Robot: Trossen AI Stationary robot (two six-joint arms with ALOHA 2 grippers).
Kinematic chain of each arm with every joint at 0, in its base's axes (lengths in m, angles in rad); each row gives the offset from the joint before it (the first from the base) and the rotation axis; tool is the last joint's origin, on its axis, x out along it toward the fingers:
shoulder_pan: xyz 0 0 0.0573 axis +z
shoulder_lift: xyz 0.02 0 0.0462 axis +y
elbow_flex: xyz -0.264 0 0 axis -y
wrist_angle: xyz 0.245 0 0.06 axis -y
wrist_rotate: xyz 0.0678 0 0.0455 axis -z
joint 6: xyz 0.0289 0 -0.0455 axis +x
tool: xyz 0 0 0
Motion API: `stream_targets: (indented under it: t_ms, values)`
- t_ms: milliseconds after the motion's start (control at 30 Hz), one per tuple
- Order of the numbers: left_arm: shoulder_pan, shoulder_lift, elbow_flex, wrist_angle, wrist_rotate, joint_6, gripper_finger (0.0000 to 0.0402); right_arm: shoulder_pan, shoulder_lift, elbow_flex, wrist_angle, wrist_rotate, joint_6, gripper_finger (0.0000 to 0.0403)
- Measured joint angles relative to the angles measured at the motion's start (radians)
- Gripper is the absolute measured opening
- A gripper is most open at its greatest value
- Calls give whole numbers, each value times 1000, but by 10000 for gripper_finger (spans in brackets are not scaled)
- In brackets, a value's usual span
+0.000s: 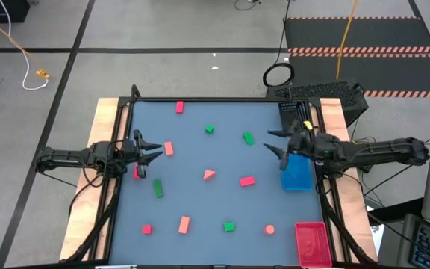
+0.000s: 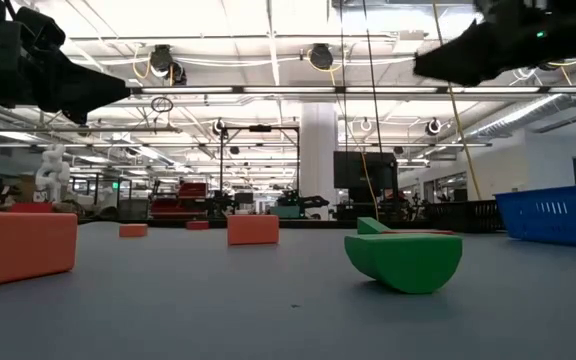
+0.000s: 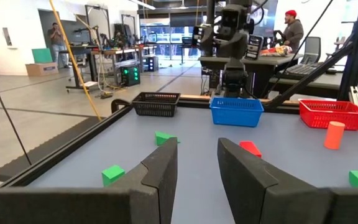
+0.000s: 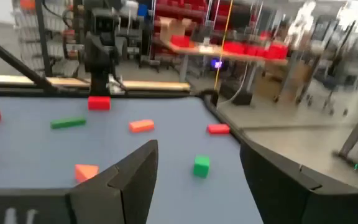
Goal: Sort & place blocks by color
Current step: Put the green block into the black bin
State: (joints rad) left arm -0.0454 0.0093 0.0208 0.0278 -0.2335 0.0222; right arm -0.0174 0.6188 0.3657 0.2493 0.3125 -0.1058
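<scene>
About a dozen small blocks lie scattered flat on the dark mat: red ones, salmon ones, a wedge, a round one, and green ones. My left gripper hovers open at the mat's left side, near the salmon block and a red block. My right gripper hovers open at the right side, near the green block. Both are raised above the mat in the low view.
A blue tray sits under my right arm at the mat's right edge. A red tray is at the near right corner and a black tray at the far right corner. A raised frame borders the mat.
</scene>
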Motion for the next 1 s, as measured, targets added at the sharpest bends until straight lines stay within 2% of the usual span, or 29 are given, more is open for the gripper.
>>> stream_targets:
  t_ms: [267, 467, 700, 1000]
  values:
    - [0, 0, 0, 1, 0, 0, 118, -8, 242, 133, 36, -7, 42, 224]
    - [0, 0, 0, 3, -1, 0, 118, -8, 349, 145, 22, -53, 71, 224]
    - [0, 0, -1, 6, -1, 0, 118, -9, 423, 145, 76, -53, 64, 224]
    - [0, 0, -1, 5, -1, 0, 118, -9, 434, 146, 138, -53, 42, 224]
